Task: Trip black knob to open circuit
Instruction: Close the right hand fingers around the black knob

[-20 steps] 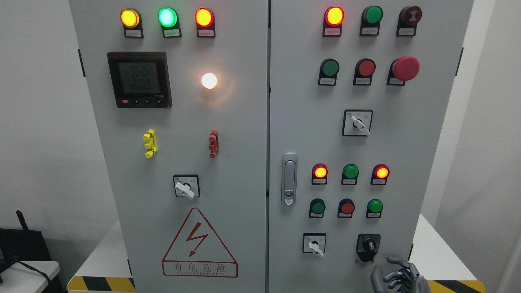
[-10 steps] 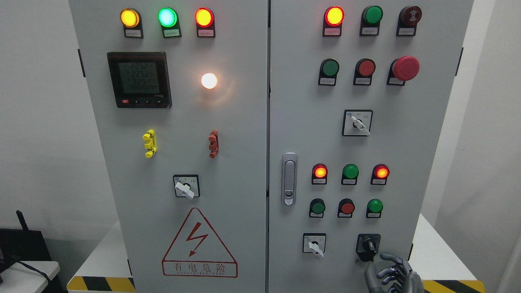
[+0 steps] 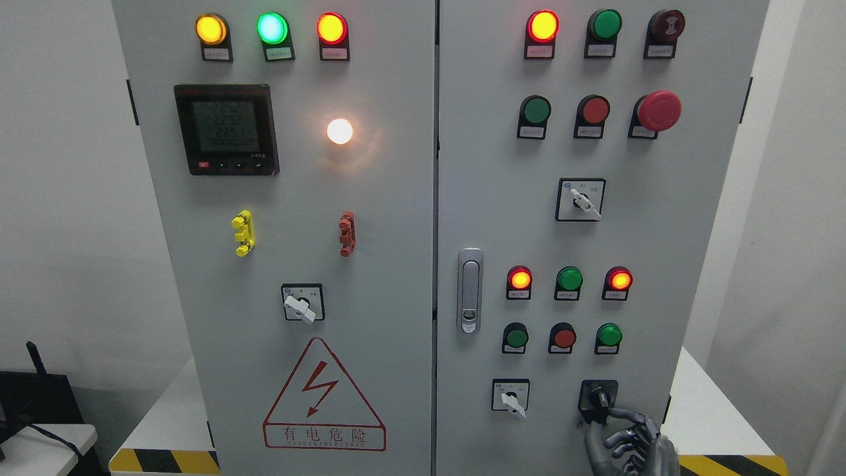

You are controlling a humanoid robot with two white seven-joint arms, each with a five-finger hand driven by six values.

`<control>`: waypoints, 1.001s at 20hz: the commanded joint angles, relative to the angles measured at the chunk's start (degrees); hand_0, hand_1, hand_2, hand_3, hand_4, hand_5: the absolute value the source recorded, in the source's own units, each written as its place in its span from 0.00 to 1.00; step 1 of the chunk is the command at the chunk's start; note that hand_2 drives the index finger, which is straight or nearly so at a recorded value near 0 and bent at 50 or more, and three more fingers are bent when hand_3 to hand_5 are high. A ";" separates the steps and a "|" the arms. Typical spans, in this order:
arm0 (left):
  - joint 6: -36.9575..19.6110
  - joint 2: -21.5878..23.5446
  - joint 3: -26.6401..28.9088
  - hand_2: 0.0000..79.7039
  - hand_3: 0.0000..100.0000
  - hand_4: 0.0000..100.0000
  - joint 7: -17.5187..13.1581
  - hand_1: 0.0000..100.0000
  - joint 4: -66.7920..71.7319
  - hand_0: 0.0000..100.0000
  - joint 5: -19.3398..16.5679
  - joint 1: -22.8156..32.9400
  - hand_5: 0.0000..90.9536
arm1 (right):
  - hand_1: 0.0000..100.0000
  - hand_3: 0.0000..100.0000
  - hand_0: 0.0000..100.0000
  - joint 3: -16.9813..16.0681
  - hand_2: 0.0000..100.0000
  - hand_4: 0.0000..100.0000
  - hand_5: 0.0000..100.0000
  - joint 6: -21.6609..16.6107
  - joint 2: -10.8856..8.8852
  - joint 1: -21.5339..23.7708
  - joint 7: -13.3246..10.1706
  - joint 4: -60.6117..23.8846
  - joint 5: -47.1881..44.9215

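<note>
One hand (image 3: 624, 439) is all I have in view, my right, coming up from the bottom edge at the lower right of the cabinet (image 3: 410, 198). Its dark fingers (image 3: 621, 414) are loosely curled and hold nothing; the topmost one reaches up to the lower edge of the black knob (image 3: 598, 400), and I cannot tell whether it touches. That knob sits on a black square plate at the bottom right of the right door, directly above and slightly left of my hand, its handle pointing roughly upward. Just left of it at the same height is a white switch (image 3: 510, 398) on a pale plate, well clear of my fingers. Above the knob runs a row of three buttons (image 3: 562, 337), green, red and green, and above those three lamps (image 3: 568, 279), the outer two glowing red-orange. Further left is the door latch (image 3: 469, 291), by the seam between the doors. The left door carries a meter (image 3: 226, 129), a lit white lamp (image 3: 340, 131) and a red shock-warning triangle (image 3: 324, 396). The cabinet stands on a white tabletop (image 3: 707, 410) with yellow-black hazard tape (image 3: 733, 465) along its front edge beside my wrist. Nothing stands between my hand and the knob.
</note>
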 commanded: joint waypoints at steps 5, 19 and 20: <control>0.02 0.00 0.00 0.00 0.00 0.00 0.01 0.39 0.00 0.12 -1.84 -0.44 0.00 | 0.81 0.78 0.39 -1.36 0.42 0.84 0.95 0.10 0.08 -0.53 -0.83 0.42 0.05; 0.02 -0.08 0.00 0.00 0.00 0.00 0.01 0.39 0.00 0.12 -1.93 -0.44 0.00 | 0.82 0.78 0.41 -1.18 0.44 0.85 0.95 0.80 0.08 -1.06 -0.83 0.33 0.57; 0.02 0.00 0.00 0.00 0.00 0.00 0.01 0.39 0.00 0.12 -1.93 -0.44 0.00 | 0.82 0.78 0.41 -1.18 0.44 0.85 0.95 0.89 0.08 -1.14 -0.83 0.33 0.57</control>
